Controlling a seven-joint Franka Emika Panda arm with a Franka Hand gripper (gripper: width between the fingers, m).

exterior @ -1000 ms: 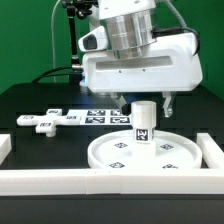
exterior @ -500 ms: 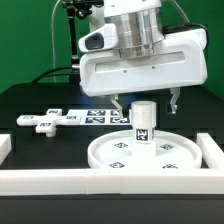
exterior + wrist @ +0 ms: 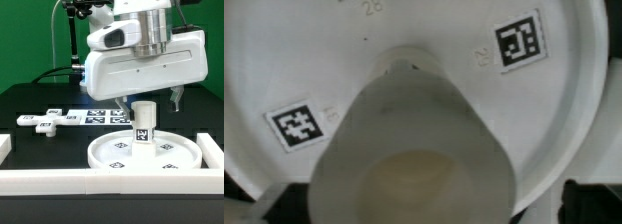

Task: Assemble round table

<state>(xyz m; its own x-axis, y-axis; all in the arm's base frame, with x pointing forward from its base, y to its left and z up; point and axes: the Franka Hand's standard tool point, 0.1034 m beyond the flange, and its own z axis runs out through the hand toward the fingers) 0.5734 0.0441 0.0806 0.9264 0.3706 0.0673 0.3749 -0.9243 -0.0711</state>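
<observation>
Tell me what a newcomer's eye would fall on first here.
The bulky white gripper hangs at the centre, fingers spread open over the leg. The leg stands upright on the disc. The cross-shaped foot lies apart on the black table, at the exterior view's left.

White leg [image 3: 144, 121] upright on tagged round disc [image 3: 172, 156], cross-shaped foot piece [image 3: 45, 121] well apart
</observation>
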